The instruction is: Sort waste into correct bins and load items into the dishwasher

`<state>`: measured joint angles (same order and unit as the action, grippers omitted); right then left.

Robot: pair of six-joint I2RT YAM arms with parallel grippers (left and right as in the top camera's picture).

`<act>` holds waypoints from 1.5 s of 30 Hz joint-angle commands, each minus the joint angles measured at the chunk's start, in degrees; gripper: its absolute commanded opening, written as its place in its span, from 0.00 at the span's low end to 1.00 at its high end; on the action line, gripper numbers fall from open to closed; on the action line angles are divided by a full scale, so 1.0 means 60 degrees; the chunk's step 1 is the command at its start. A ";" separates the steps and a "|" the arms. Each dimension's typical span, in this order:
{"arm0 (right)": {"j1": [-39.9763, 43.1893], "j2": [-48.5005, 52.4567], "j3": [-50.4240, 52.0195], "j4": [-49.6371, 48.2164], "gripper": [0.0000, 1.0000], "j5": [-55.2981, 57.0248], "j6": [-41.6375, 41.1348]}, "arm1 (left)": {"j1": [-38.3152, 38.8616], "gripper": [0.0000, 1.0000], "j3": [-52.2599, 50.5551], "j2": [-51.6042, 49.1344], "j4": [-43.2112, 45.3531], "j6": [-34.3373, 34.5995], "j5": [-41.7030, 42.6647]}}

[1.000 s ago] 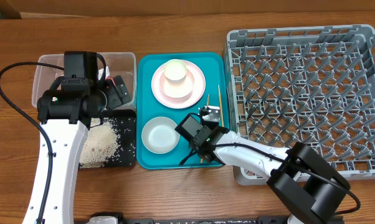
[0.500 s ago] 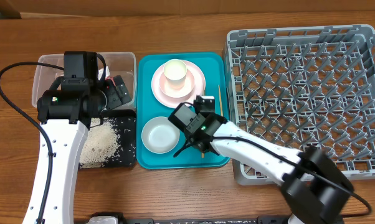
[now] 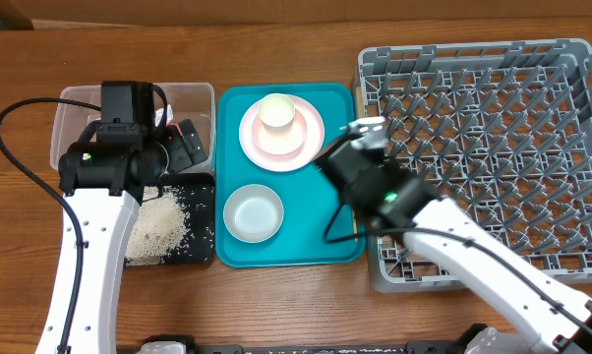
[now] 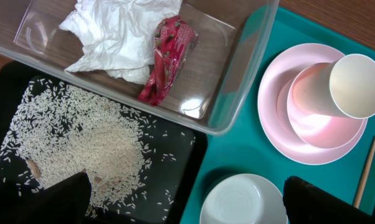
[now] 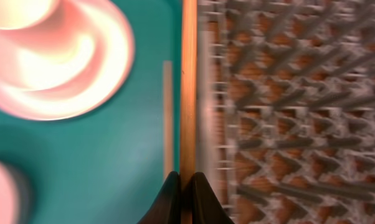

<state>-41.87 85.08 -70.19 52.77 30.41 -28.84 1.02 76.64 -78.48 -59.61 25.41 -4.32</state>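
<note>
As things lie: napkin (image 4: 119, 31) and wrapper (image 4: 169, 59) in tub (image 4: 237, 81); rice (image 4: 81, 143) on black tray (image 4: 178, 171).
Right pincer (image 5: 184, 186): clamped on one chopstick (image 5: 188, 93), over the edge between teal tray (image 3: 321, 251) and rack (image 3: 493, 147).
Second chopstick (image 5: 167, 118): flat on teal tray.
Left pincer (image 3: 183, 146): apart, empty, over the bins.
Handling: light, stiff, thin, smooth wood; likely pivots in an end grip, so mid-length looks steadier.

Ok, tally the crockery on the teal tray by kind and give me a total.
Pink plate: 1
Pink bowl: 1
White cup: 1
White bowl: 1
Total: 4
</note>
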 commanded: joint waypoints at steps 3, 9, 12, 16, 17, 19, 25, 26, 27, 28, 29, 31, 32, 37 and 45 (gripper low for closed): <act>0.1341 -0.0175 -0.0248 0.0251 0.04 -0.0900 0.1730 | -0.0040 1.00 0.0138 0.0011 0.0011 -0.0015 -0.0025; 0.2783 -0.0044 -0.0240 0.0466 0.04 -0.1803 0.2116 | -0.0040 1.00 0.0138 0.0011 0.0011 -0.0015 -0.0025; 0.3268 -0.0015 -0.0237 0.0444 0.04 -0.2699 0.2867 | -0.0040 1.00 0.0138 0.0011 0.0011 -0.0015 -0.0025; 0.3603 -0.0015 -0.0189 0.0444 0.04 -0.2841 0.2896 | -0.0040 1.00 0.0138 0.0011 0.0011 -0.0015 -0.0025; 0.3625 -0.0015 -0.0164 0.0444 0.04 -0.2841 0.2892 | -0.0040 1.00 0.0138 0.0011 0.0011 -0.0015 -0.0025; 0.3625 -0.0015 -0.0047 0.0393 0.04 -0.2841 0.2892 | -0.0040 1.00 0.0138 0.0011 0.0011 -0.0015 -0.0025; 0.3625 -0.0015 0.0576 -0.0109 0.04 -0.2838 0.2892 | -0.0040 1.00 0.0138 0.0011 0.0011 -0.0015 -0.0025; 0.3625 -0.0015 0.0688 -0.0229 0.04 -0.2841 0.2892 | -0.0040 1.00 0.0138 0.0011 0.0011 -0.0015 -0.0025; 0.3625 -0.0015 0.0805 -0.0364 0.04 -0.2849 0.2892 | -0.0040 1.00 0.0138 0.0011 0.0011 -0.0015 -0.0025; 0.3625 -0.0015 0.0929 -0.0517 0.04 -0.2911 0.2892 | -0.0040 1.00 0.0138 0.0011 0.0011 -0.0015 -0.0025; 0.3625 -0.0015 0.1013 -0.0627 0.04 -0.3002 0.2896 | -0.0040 1.00 0.0138 0.0011 0.0011 -0.0015 -0.0025; 0.3625 -0.0015 0.1147 -0.0798 0.04 -0.3279 0.2896 | -0.0040 1.00 0.0138 0.0011 0.0011 -0.0015 -0.0025; 0.3625 -0.0015 0.1188 -0.0823 0.04 -0.3344 0.2896 | -0.0040 1.00 0.0138 0.0011 0.0011 -0.0015 -0.0025; 0.3621 -0.0015 0.1202 -0.0936 0.04 -0.3891 0.2892 | -0.0040 1.00 0.0138 0.0011 0.0011 -0.0015 -0.0025; 0.3621 -0.0015 0.1209 -0.1031 0.04 -0.4626 0.2881 | -0.0040 1.00 0.0138 0.0011 0.0011 -0.0015 -0.0025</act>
<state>-20.29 84.93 -63.20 47.09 4.45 -11.75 1.02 76.64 -78.48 -59.61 25.39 -4.34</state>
